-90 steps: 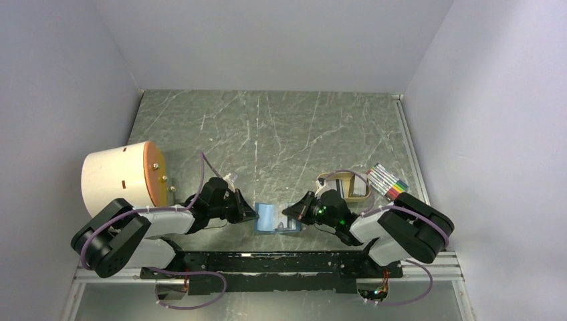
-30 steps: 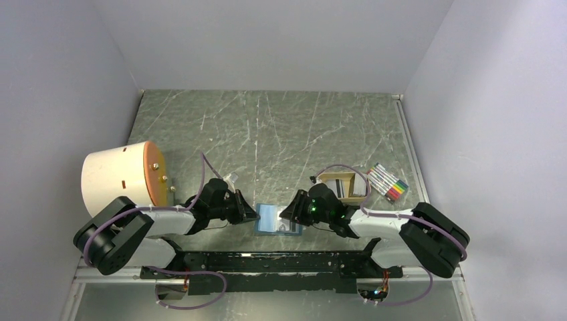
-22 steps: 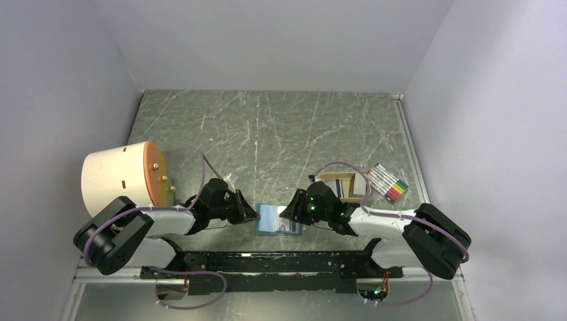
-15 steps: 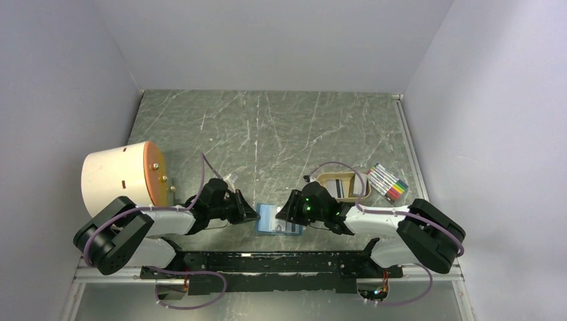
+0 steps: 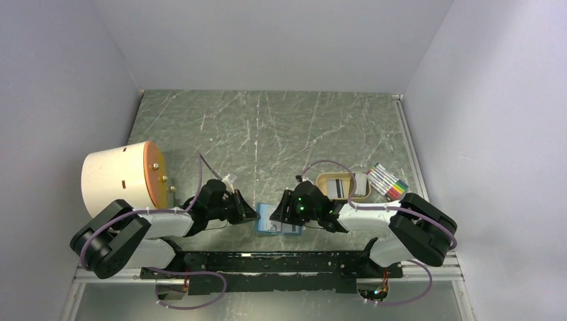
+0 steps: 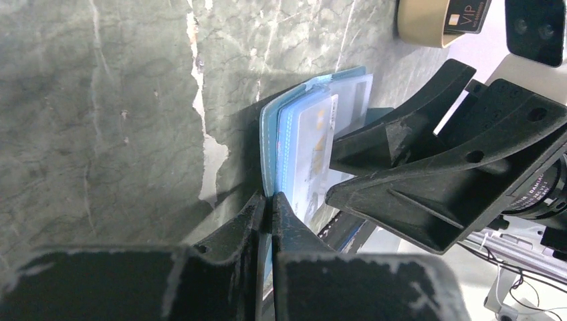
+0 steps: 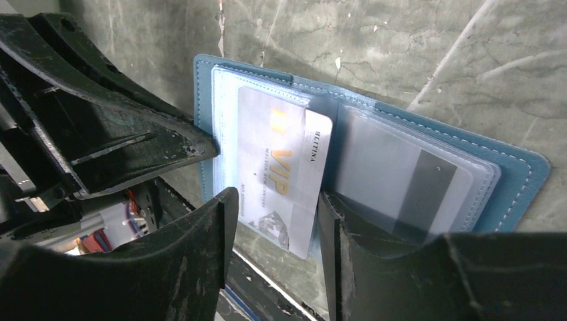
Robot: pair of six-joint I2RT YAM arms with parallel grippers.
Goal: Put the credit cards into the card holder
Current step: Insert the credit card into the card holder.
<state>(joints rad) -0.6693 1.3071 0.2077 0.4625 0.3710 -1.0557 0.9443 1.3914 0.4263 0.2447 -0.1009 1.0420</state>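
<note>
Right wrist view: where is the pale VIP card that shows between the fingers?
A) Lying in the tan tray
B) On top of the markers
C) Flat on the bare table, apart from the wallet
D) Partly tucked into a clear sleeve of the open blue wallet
D: the VIP card has its left part under a clear sleeve of the open card holder, with its right edge sticking out.

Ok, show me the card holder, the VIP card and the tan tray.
card holder (image 7: 525,175), right wrist view, bare teal corner.
VIP card (image 7: 281,175), right wrist view, printed face.
tan tray (image 6: 421,23), left wrist view, outer wall.
</note>
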